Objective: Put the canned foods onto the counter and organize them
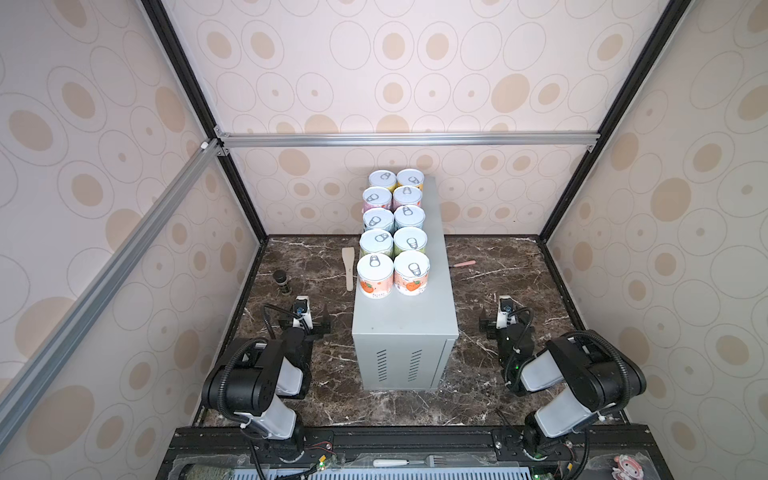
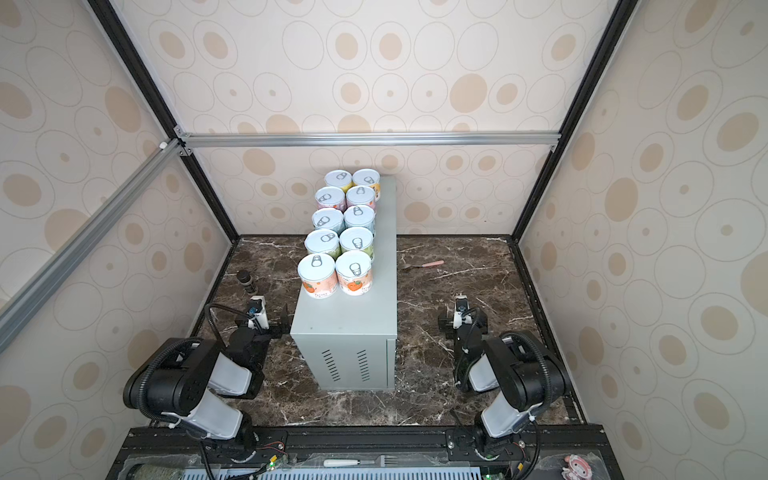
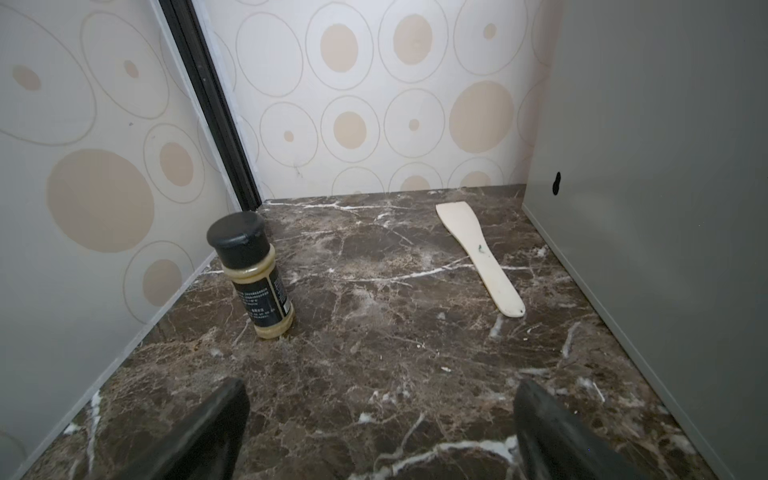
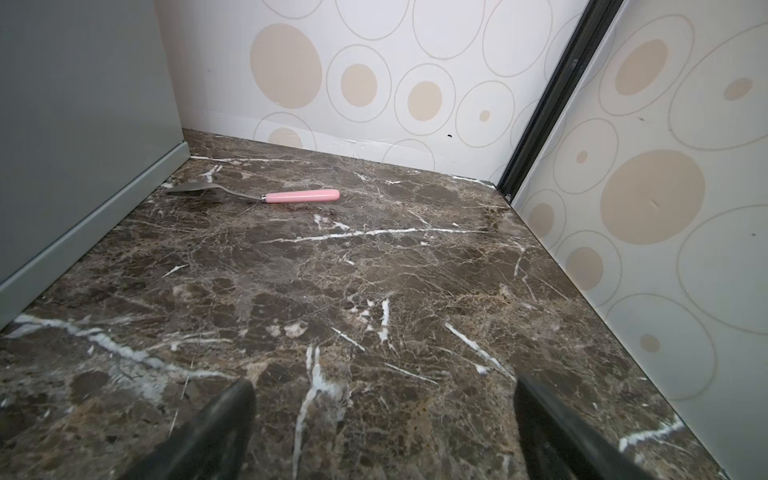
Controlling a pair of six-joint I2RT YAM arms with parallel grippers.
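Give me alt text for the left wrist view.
Open left gripper hangs over the marble, holding nothing. Ahead, a dark-capped bottle stands by the wall; a pale spatula lies flat near the grey counter.

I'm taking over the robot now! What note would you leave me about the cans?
Left gripper: open, empty, low over the marble surface, left of the counter.
Right gripper: open, empty, low on the counter's right.
Canned foods: all ten upright on the counter, in two rows of five.
Done: no can remains on the marble.
Left: seemingly nothing. The spice bottle, wooden spatula and pink-handled utensil are on the marble.
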